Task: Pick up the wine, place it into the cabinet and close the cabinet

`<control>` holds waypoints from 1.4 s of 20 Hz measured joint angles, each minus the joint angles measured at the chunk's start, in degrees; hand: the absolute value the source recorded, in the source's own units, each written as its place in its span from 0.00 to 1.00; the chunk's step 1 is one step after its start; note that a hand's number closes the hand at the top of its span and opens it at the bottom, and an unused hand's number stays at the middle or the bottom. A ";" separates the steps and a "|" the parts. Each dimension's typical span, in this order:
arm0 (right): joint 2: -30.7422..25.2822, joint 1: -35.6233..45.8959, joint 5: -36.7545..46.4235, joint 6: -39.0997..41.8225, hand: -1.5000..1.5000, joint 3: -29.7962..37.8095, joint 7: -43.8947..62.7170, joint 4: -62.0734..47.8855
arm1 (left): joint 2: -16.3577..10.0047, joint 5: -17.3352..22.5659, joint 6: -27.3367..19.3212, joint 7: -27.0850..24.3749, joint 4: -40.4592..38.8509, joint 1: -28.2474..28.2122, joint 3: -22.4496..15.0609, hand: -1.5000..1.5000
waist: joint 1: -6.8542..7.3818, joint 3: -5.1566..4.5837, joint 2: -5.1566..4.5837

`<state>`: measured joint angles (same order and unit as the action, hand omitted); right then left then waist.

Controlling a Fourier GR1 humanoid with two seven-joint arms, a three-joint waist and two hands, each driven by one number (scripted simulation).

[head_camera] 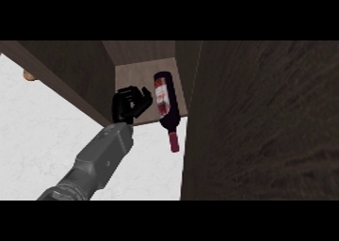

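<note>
Head view — steeply down (seemingly close) onto counter (33,141) and cabinet (135,74).

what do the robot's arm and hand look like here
Only one arm shows: a grey, boxy forearm, darker and ridged near its lower end, ending in a black hand with slim black fingers. No cables or markings are visible.

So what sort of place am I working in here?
Most likely a kitchen: a white stone-look counter, an open dark wooden cabinet, and a wine bottle lying on its shelf with the neck sticking out past the edge.
</note>
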<state>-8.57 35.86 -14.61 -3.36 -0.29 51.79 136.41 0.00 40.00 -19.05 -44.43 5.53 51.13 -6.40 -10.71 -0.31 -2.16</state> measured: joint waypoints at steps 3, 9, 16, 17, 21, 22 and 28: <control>0.16 0.37 0.01 -0.27 0.00 0.13 -0.01 -0.14 | 0.00 0.50 -1.04 0.41 0.42 0.74 -0.53 1.00 | 0.08 -0.01 -0.03; 0.21 -0.64 -0.10 -0.04 0.00 0.55 -0.45 0.07 | 0.00 1.75 -3.46 1.81 1.26 3.51 -1.26 1.00 | -0.08 0.06 -0.07; 0.09 -1.85 -0.47 1.11 0.00 1.24 -1.71 -0.17 | 0.00 2.92 -6.59 3.69 1.33 7.78 -1.64 1.00 | 0.26 0.14 -0.34; 0.13 -2.30 -0.38 1.26 0.00 1.32 -2.16 -0.23 | 0.00 2.99 -7.12 4.06 1.21 8.53 -1.66 1.00 | 0.46 0.15 -0.38; -0.21 -2.57 -0.58 1.52 0.00 1.96 -2.13 -0.30 | 0.00 3.33 -8.69 5.27 0.83 10.71 -1.82 1.00 | 0.83 0.18 -0.37; -0.20 -2.66 -0.60 1.48 0.00 2.11 -2.19 -0.33 | 0.00 3.43 -8.51 5.53 0.71 10.94 -1.78 1.00 | 1.07 0.18 -0.39; -0.49 -3.41 -1.12 2.33 0.00 3.16 -3.11 -0.37 | -0.01 4.30 -8.90 8.66 -0.58 13.64 -0.85 1.00 | 1.60 0.21 -0.68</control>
<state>-9.06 32.46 -15.73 -1.03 2.87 48.68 136.04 -0.01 44.31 -27.95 -35.77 4.96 64.77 -7.26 -9.11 -0.10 -2.84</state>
